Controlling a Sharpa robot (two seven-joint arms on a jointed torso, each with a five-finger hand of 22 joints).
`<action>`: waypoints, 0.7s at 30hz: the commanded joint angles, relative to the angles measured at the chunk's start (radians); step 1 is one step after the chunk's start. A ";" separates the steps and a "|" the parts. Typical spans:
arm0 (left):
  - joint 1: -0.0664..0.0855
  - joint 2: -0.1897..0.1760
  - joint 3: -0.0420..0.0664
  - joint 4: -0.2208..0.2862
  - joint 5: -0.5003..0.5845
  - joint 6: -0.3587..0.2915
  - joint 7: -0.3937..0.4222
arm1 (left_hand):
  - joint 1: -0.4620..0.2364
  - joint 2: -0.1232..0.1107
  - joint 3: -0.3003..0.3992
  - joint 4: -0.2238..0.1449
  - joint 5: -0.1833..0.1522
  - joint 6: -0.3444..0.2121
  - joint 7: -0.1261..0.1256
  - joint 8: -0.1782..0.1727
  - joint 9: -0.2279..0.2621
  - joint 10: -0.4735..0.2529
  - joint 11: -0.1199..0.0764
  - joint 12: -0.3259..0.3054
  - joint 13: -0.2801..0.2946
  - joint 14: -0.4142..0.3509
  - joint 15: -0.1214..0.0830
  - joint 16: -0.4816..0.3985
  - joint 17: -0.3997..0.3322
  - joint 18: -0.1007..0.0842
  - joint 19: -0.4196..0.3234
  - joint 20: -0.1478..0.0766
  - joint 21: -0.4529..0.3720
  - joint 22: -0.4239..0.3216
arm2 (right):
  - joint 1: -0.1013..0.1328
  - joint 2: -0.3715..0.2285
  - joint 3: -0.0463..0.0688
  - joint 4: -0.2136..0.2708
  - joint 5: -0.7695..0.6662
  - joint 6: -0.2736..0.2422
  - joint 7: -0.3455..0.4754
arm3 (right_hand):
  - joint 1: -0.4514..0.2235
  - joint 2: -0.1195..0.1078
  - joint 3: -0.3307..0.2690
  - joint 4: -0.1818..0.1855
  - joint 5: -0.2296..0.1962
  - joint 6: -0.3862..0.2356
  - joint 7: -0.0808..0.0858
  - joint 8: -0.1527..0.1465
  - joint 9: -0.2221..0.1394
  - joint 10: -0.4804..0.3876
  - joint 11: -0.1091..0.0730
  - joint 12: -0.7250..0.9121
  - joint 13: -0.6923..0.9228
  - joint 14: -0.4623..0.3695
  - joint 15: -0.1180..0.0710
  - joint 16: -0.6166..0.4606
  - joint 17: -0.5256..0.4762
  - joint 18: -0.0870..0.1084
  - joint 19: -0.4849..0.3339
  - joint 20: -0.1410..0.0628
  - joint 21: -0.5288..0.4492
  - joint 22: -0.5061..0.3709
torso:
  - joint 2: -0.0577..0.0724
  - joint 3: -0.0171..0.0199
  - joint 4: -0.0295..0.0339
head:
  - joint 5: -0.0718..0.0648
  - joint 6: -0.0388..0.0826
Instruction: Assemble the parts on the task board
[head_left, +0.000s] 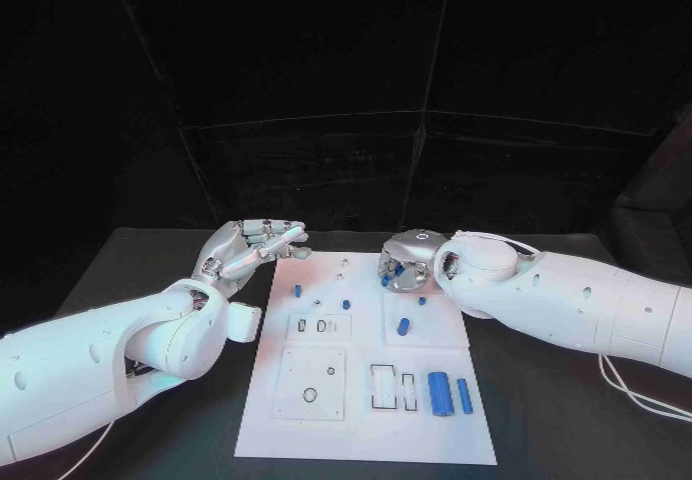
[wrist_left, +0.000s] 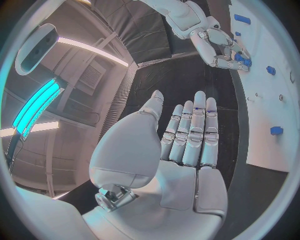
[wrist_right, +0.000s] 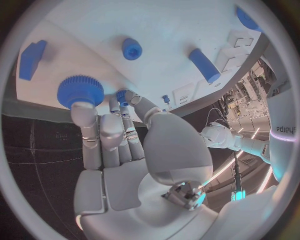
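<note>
Nearest to the camera, on the near part of the board (head_left: 289, 430), two long blue cylinders (head_left: 440, 392) lie side by side, just beside a rectangular slot. They are loose, so I judge they are not yet assembled. A little farther, left of them, several outlined recesses in the board look unfilled. One short blue piece (head_left: 405, 324) stands upright near the middle of the board, and two small blue pegs (head_left: 297, 291) stand farther up; whether they are fully seated I cannot tell.

Farther still, the right robot hand (head_left: 408, 262) is over the far right part of the board. In the right wrist view its fingertips (wrist_right: 81, 107) touch a blue toothed wheel (wrist_right: 80, 91), and a smaller blue piece (wrist_right: 122, 96) sits between a finger and the thumb. It seems to hold this small piece, but how firm the grip is I cannot tell. The left robot hand (head_left: 253, 250) is beside the far left corner of the board, above the table (head_left: 173, 250); its fingers are straight and apart and it holds nothing.

I judge the task is in an early or middle stage, with most parts still to place.

For moving, the near half of the board is free of arms. The left edge is close to the left forearm, and the right forearm crosses the right edge.
</note>
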 joint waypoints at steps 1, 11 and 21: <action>0.003 -0.001 0.001 -0.002 -0.007 0.019 -0.001 | 0.004 0.010 0.000 -0.009 0.001 -0.002 0.006 -0.007 -0.001 -0.005 0.004 -0.007 -0.002 -0.002 -0.002 -0.006 0.001 0.005 0.001 0.004 -0.006 -0.002 | 0.002 0.004 0.001 -0.003 -0.007 0.014 0.000 | 0.007 0.007 0.017 0.002 -0.009 0.016 -0.001 0.007 0.002 0.011 -0.002 0.008 0.002 0.025 0.003 0.017 0.016 -0.014 0.010 0.000 0.020 0.026 | 0.002 0.0003 -0.0008 | 0.001 0.001; 0.003 0.001 0.001 -0.015 -0.007 0.022 -0.002 | 0.005 0.010 0.000 -0.010 0.001 -0.002 0.006 -0.008 -0.001 -0.005 0.004 -0.007 -0.002 -0.002 -0.002 -0.006 0.002 0.006 0.002 0.004 -0.006 -0.002 | 0.002 -0.001 0.001 0.012 0.007 -0.110 -0.001 | 0.032 0.030 0.088 0.007 -0.050 0.075 -0.012 0.025 0.009 0.062 -0.016 0.026 0.008 0.025 -0.007 0.057 0.046 -0.025 0.031 -0.006 0.083 0.109 | 0.004 0.0000 -0.0015 | 0.001 0.004; 0.005 0.002 0.001 -0.018 -0.007 0.025 -0.003 | 0.005 0.010 0.000 -0.010 0.001 -0.002 0.006 -0.008 -0.001 -0.005 0.004 -0.007 -0.002 -0.002 -0.002 -0.006 0.002 0.006 0.002 0.004 -0.006 -0.002 | 0.002 -0.009 0.002 0.036 0.046 -0.254 -0.020 | 0.026 0.009 0.128 0.015 -0.061 0.073 -0.007 0.015 0.006 0.062 -0.013 0.018 0.007 0.022 -0.004 0.073 0.051 -0.029 0.031 -0.006 0.108 0.136 | 0.008 -0.0029 0.0030 | 0.002 0.020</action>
